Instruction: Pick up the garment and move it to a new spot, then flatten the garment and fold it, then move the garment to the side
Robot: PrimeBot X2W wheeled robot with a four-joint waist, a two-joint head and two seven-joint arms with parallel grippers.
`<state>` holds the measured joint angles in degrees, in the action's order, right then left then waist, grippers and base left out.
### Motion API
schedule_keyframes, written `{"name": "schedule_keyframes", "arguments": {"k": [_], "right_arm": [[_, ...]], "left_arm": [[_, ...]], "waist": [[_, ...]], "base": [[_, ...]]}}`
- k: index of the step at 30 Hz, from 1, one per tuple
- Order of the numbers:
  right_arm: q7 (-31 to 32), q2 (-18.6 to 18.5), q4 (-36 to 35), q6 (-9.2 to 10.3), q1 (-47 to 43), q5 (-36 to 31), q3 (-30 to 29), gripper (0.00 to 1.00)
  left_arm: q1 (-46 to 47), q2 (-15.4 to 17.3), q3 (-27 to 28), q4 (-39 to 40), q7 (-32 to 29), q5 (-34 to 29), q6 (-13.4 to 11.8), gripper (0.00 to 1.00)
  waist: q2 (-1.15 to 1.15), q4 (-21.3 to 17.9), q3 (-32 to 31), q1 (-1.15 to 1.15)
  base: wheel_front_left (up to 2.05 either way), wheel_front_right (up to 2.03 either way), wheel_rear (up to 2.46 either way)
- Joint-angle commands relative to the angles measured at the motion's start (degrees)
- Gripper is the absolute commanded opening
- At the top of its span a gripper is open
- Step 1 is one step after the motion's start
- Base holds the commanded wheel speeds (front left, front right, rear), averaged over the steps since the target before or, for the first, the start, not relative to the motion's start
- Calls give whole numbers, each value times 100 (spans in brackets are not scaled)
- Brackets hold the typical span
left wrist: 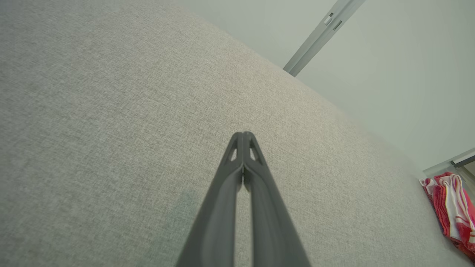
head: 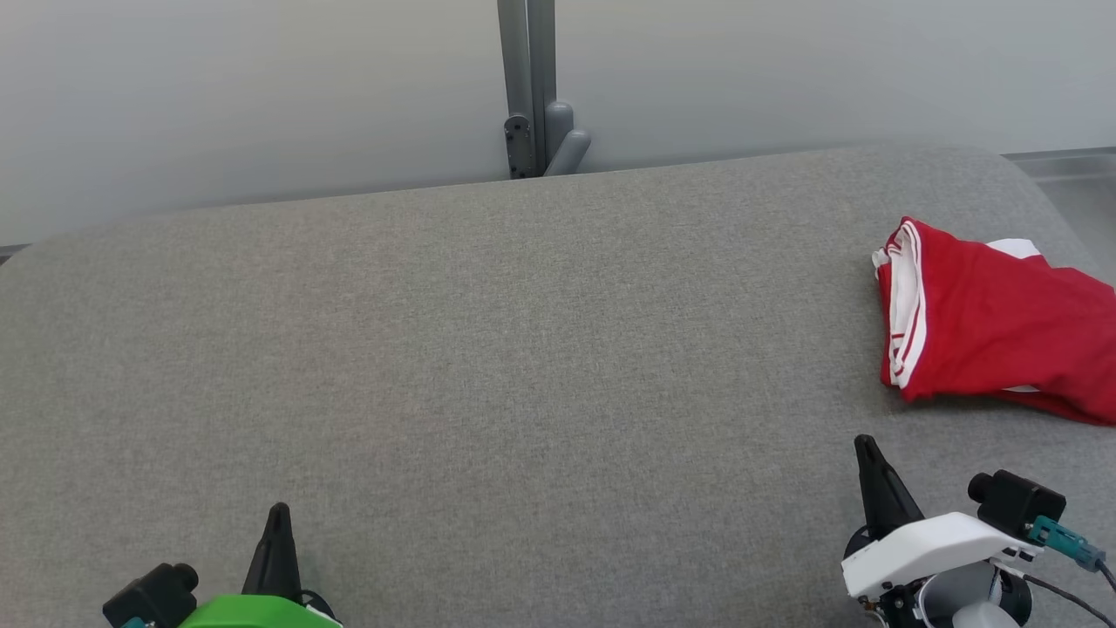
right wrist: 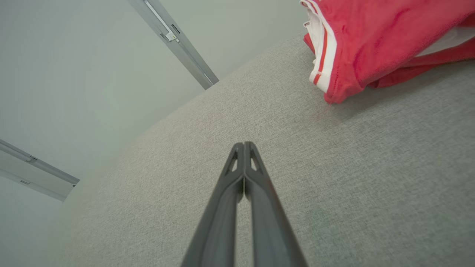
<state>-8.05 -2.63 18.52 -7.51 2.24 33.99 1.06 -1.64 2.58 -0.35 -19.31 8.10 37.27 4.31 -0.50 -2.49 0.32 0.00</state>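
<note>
The garment (head: 994, 323) is a folded red piece with white stripes along its left edge, lying at the far right of the grey fabric surface (head: 523, 349). It also appears in the right wrist view (right wrist: 374, 40) at the top right and in the left wrist view (left wrist: 451, 211) at the right edge. My right gripper (head: 866, 445) is shut and holds nothing, a short way in front of the garment and apart from it. At the lower left my left gripper (head: 279, 510) is shut and holds nothing, far from the garment. Both wrist views show the closed fingertips, left (left wrist: 243, 134) and right (right wrist: 243, 144).
A grey metal post (head: 527, 87) with a bracket stands behind the surface's far edge against a pale wall (head: 261, 105). The surface's rounded right corner lies just beyond the garment.
</note>
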Motion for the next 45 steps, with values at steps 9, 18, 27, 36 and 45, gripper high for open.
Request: {"name": "schedule_keyframes", "arguments": {"k": [9,18,27,36,45], "right_arm": [[217,-40,-150,1,191,889,-121,0],[417,-45,-200,1,237,1676,-217,0],[563,-48,-233,1,260,2249,-293,0],[714,-51,-270,1,302,2846,-367,0],[860,-53,-304,1,327,3391,-441,0]], "left_arm": [[252,21,116,154,-204,849,69,0],[339,24,202,226,-400,1591,114,0],[409,27,273,273,-540,2121,140,0],[465,30,341,330,-687,2692,178,0],[530,33,400,379,-818,3196,201,0]], "waist": [[14,23,-2,0],[18,49,-3,0],[22,69,-4,0],[25,92,-6,0],[29,115,-7,0]], "base": [[0,0,0],[0,0,0],[0,0,0],[0,0,0],[0,0,0]]}}
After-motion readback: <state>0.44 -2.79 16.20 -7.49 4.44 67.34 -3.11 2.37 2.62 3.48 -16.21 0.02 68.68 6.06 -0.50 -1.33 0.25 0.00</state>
